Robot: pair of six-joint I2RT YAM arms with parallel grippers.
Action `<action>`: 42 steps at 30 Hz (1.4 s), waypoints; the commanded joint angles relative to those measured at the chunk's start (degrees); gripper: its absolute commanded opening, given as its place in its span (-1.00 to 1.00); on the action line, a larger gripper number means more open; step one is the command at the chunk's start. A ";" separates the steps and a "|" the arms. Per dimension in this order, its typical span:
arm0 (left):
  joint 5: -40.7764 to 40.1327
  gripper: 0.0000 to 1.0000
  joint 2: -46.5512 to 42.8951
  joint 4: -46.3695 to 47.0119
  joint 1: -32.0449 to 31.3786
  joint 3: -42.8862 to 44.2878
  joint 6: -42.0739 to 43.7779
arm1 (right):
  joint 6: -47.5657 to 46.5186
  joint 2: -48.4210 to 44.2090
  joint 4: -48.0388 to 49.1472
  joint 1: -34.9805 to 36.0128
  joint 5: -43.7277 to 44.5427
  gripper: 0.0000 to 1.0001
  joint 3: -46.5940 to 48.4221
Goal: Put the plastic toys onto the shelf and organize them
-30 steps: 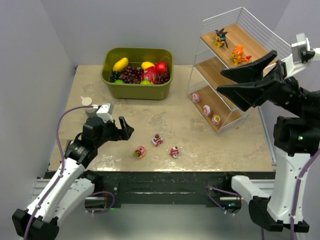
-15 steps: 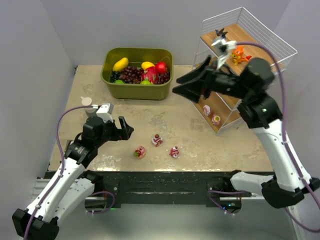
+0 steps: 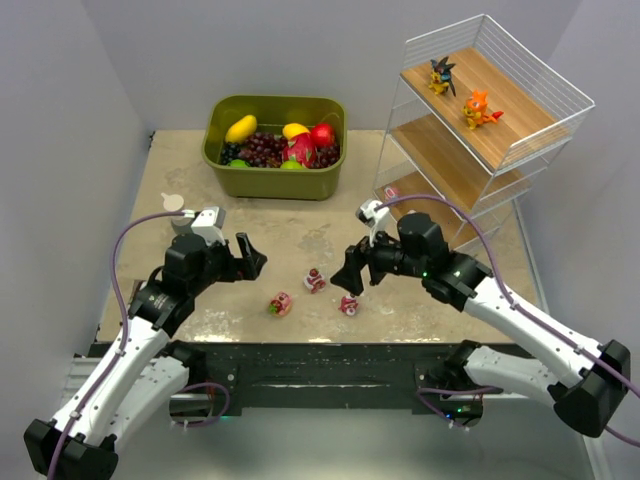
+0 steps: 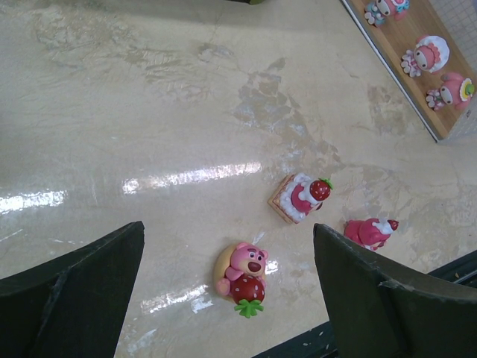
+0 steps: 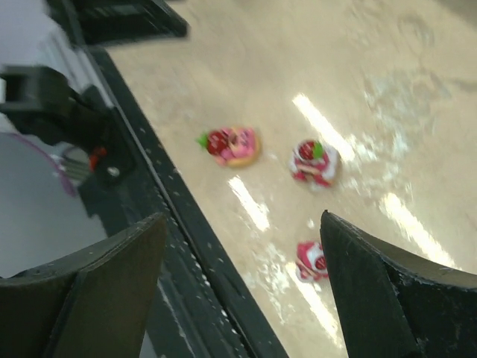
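Observation:
Three small pink and red toys lie on the table near the front edge: a pink bear with a strawberry [image 3: 281, 303], a cake-shaped one [image 3: 315, 280] and a red-white one [image 3: 349, 304]. In the left wrist view the bear [image 4: 242, 270] lies between my open fingers, with the cake [image 4: 298, 198] and the red toy [image 4: 369, 231] to its right. My left gripper [image 3: 252, 258] is open and empty, left of them. My right gripper [image 3: 348, 278] is open and empty, just above the red toy [image 5: 313, 261]. The shelf [image 3: 470, 130] holds a dark spiky creature [image 3: 440, 75] and an orange creature [image 3: 478, 110] on top, and pink toys [image 4: 425, 54] on the bottom tier.
An olive-green bin [image 3: 222, 150] with grapes, banana and apple stands at the back of the table. The black front edge of the table [image 5: 186, 246] runs close under my right gripper. A small white disc [image 3: 173, 202] lies at the left.
My right arm has swung from up by the shelf down to the table and now hovers over the toys, open. The left arm and the toys have not moved.

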 commanded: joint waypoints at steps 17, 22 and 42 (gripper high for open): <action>-0.41 0.99 0.11 0.89 -0.19 0.09 -0.31 | 5.95 11.19 16.13 3.57 17.14 0.54 -17.60; -0.32 0.99 -0.16 0.89 -0.20 0.09 -0.31 | 6.13 11.54 19.54 5.85 18.82 0.52 -19.71; -0.41 0.99 -0.86 0.98 -0.19 0.09 -0.31 | 10.26 15.15 21.41 11.31 29.63 0.10 -21.47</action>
